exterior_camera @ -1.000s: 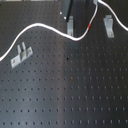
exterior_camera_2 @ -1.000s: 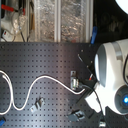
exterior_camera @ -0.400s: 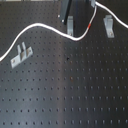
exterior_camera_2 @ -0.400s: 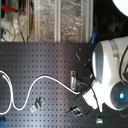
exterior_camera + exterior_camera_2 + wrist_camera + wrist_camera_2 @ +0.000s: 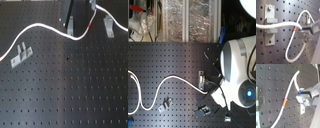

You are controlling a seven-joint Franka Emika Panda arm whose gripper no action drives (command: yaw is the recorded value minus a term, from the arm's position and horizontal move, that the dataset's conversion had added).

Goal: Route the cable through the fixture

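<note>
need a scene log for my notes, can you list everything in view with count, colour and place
cable: one, white with a short red band and a blue one, snaking across the board and held at the gripper
brackets: three seen in the first exterior view, grey metal; one at the first exterior view's left, two near the far edge
perforated board: one, black, under everything
shelf clutter: beyond the board in the second exterior view, contents unclear
arm: one, white
gripper: one, grey fingers shut on the cable at the blue band
</note>
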